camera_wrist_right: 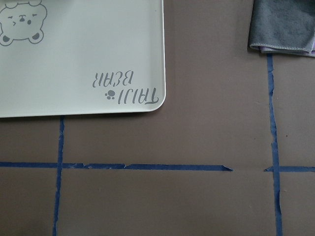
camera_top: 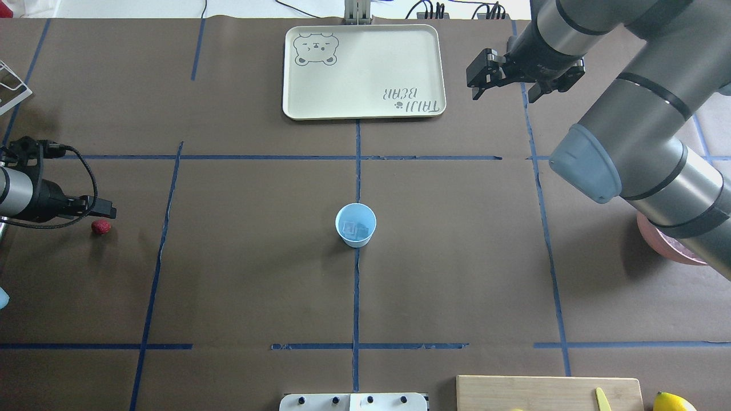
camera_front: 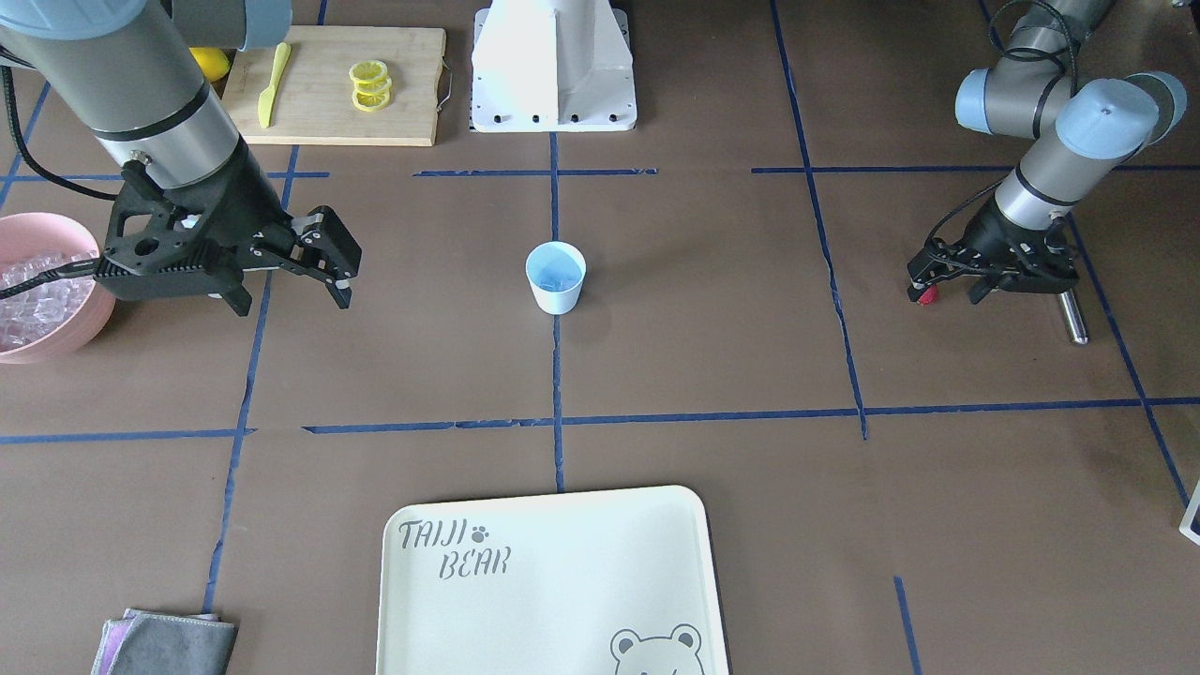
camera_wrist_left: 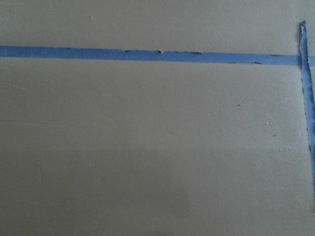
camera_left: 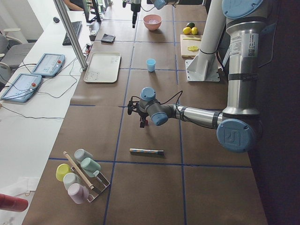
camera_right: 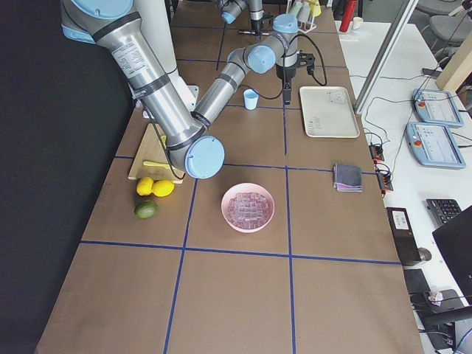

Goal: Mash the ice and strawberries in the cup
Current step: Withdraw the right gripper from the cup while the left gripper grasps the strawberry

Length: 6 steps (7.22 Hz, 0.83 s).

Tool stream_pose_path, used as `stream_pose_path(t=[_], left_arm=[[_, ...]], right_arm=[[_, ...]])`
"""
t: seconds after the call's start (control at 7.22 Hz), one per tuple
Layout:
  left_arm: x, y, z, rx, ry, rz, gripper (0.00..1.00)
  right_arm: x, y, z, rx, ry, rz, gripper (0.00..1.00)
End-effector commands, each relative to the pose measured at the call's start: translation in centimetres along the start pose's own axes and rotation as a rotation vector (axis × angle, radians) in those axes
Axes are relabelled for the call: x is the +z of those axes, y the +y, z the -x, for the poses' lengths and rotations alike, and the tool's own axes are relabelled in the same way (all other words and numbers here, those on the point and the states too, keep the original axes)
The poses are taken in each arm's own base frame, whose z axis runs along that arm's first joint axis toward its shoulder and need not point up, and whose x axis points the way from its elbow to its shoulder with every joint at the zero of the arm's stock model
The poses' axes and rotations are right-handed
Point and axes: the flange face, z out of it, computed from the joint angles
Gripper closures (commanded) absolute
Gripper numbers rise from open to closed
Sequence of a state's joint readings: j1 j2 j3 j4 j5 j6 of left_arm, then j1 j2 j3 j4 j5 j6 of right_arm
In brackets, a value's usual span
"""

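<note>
Cup: the cup (camera_top: pixel 355 224) stands upright mid-desk on a line of blue tape (camera_wrist_left: pixel 147 53), well apart from both hands.
Ice in cup: the overhead view picks out a few clear cubes inside; from the front the inside reads only as pale blue.
Ice heap: the ice (camera_right: pixel 248 209) fills the pink bowl (camera_front: pixel 58 223) at the right end of the desk (camera_front: pixel 712 356). Overhead, the right arm hides all but a sliver of the bowl's rim.
Strawberry: 1 strawberry (camera_top: pixel 101 226) lies on the desk far out at the left end, just beside the left hand's tip. Touching or not, I cannot tell.
Left hand: the left hand (camera_front: pixel 952 289) is low over the desk, fingers apart, gripping nothing. Overhead it is half cut off by the frame edge.
Left wrist view: bare desk and tape only.
Right hand: the right hand (camera_top: pixel 505 91) is spread wide, empty, up off the desk.
Right wrist view: looks down on a corner of the tray (camera_wrist_right: pixel 74 59) and the cloth (camera_wrist_right: pixel 288 24), cut off at the top.
Metal rod: a metal rod (camera_front: pixel 1074 317) lies beside the left hand in the front view, out of frame overhead.
</note>
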<state>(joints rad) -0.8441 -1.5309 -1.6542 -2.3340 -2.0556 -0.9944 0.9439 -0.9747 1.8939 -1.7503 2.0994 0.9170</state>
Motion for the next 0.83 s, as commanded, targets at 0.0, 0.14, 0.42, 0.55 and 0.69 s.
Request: stream_pose_path(t=[0.0,0.14,0.42,0.55,0.69], left_arm=[[0.4,0.5,-0.5,0.01,0.004,0.011,0.01],[0.5,0.7,-0.6,0.014,0.003,0.014,0.02],[0.6,0.8,-0.7,0.016,0.002,0.018,0.08],[0.7,0.8,-0.7,0.016,0.002,0.018,0.18],[0.7,0.8,-0.6,0.014,0.0,0.02,0.34]], right_arm=[[-0.4,0.2,-0.6,-0.003,-0.004,-0.003,0.01],[-0.3,0.2,-0.7,-0.001,-0.001,-0.002,0.01],[-0.3,0.1,-1.1,0.003,0.001,-0.002,0.01],[-0.4,0.0,-1.4,0.0,0.003,-0.005,0.0],[-0.2,-0.1,-2.2,0.009,0.011,-0.002,0.0]])
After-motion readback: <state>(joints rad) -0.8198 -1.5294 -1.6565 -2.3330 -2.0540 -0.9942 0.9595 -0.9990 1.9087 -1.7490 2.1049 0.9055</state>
